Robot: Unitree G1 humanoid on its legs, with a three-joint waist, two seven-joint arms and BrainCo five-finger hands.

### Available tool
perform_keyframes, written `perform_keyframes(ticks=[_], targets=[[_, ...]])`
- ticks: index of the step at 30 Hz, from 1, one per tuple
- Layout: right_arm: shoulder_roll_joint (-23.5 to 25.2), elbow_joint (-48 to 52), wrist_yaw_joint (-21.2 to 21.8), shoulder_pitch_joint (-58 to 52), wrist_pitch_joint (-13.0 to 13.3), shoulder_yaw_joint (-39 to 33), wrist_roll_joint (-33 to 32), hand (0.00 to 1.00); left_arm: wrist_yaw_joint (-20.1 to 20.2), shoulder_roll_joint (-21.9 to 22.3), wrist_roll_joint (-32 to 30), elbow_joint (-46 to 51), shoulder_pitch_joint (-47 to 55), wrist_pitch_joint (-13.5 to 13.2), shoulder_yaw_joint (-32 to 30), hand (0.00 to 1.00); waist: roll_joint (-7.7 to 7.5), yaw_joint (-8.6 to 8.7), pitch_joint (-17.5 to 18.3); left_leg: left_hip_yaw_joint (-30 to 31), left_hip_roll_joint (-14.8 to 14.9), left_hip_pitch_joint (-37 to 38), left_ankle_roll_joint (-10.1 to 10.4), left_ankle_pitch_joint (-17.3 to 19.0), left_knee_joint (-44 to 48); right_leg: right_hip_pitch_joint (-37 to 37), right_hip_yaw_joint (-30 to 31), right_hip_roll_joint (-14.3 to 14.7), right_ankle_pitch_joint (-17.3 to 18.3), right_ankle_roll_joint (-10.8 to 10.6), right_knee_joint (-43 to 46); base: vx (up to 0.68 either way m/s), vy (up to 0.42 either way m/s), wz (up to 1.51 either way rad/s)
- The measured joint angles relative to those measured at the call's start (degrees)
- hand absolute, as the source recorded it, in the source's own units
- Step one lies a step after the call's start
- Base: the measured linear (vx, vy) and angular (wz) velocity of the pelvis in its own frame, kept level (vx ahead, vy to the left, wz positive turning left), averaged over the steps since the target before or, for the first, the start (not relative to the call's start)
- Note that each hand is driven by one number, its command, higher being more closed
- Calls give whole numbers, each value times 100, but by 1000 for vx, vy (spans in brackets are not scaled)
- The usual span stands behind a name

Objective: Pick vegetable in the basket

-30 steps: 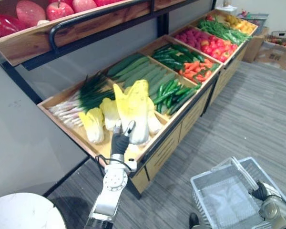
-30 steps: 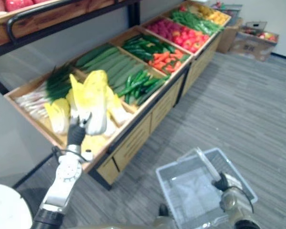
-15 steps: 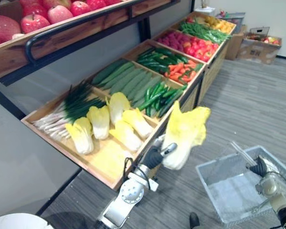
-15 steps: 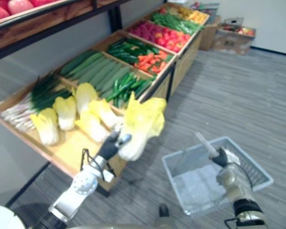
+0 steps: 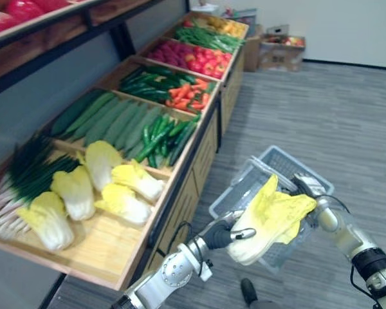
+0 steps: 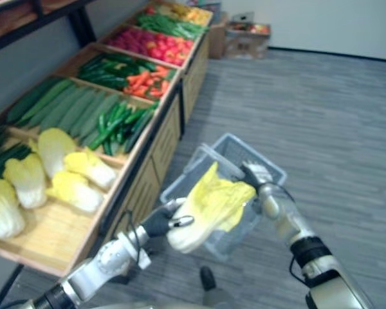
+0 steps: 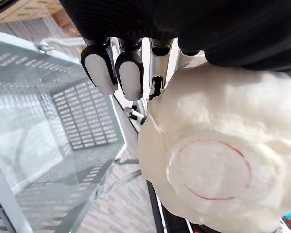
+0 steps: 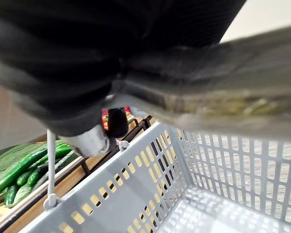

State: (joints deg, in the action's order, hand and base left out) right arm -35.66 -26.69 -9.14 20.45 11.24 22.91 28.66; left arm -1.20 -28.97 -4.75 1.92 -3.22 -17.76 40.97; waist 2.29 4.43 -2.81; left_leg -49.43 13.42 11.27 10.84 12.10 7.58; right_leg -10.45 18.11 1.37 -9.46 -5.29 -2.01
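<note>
Swung clear of the front edge of the wooden stand (image 5: 106, 248) since a moment ago, the cabbage (image 5: 270, 215) now hangs at the mouth of the grey basket (image 5: 244, 183). The left hand (image 5: 222, 235) is curled round its base. Delivery step, I'd say: next, push in and release. Beside the leaves, the right hand (image 5: 307, 187) is in view at the rim, holding the basket up.

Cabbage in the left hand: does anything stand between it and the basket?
Nothing visible does. The cabbage, gripped by the left hand, hangs close beside the basket; the basket, held up by the right hand, looks empty inside.
</note>
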Motion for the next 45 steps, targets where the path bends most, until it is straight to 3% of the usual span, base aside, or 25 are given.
perform_keyframes(ticks=[5, 9, 13, 18, 27, 34, 35, 45], targets=[[-61, 226, 117, 23, 156, 282, -5, 100, 44, -55, -65, -289, -21, -37, 78, 100, 16, 6, -61, -332, 44, 106, 71, 56, 74, -20, 285, 136, -42, -12, 3, -64, -53, -34], [-386, 363, 294, 21, 200, 525, -11, 100, 35, -38, -412, -680, -122, -45, 76, 100, 12, 20, -172, -413, 38, 167, 87, 108, 127, -14, 414, 168, -56, -33, 4, -63, -49, -16], [-415, 403, 454, 21, 260, 595, -63, 100, 26, 109, -812, -1247, -147, -39, -115, 100, 14, 69, -277, -462, 23, 182, 75, 147, 167, -16, 498, 177, -71, -55, 3, -55, -51, -11], [-604, 826, 584, -18, 419, 748, -426, 100, -273, 427, -1457, -2121, -384, 29, -550, 100, 20, 163, -450, -483, -30, 167, 46, 172, 175, -51, 595, 164, -93, -89, -13, -42, -51, -6], [-606, 1134, 609, 259, 439, 915, -511, 100, -622, 774, -2147, -3088, -1017, 126, -589, 100, 7, 249, -663, -518, -190, 95, -24, 251, 227, -245, 908, 161, -179, -180, -12, -25, -35, -17], [-588, 1511, 610, 299, 443, 920, -678, 100, -738, 935, -2369, -3227, -1125, 176, -474, 100, -1, 319, -718, -519, -212, 79, -42, 338, 299, -270, 992, 136, -210, -227, -14, -36, -39, -5], [-580, 1527, 610, 307, 444, 924, -680, 100, -743, 963, -2379, -3245, -1177, 176, -409, 0, -1, 313, -719, -516, -209, 79, -39, 344, 311, -269, 994, 134, -212, -229, -14, -11, -45, 1], [-411, 1526, 609, 450, 434, 1140, -675, 100, -747, 1534, -2578, -3440, -1443, 216, 31, 0, 2, 320, -720, -448, -186, -24, -80, 428, 478, -300, 954, 69, -235, -264, -14, -4, -36, 3]])
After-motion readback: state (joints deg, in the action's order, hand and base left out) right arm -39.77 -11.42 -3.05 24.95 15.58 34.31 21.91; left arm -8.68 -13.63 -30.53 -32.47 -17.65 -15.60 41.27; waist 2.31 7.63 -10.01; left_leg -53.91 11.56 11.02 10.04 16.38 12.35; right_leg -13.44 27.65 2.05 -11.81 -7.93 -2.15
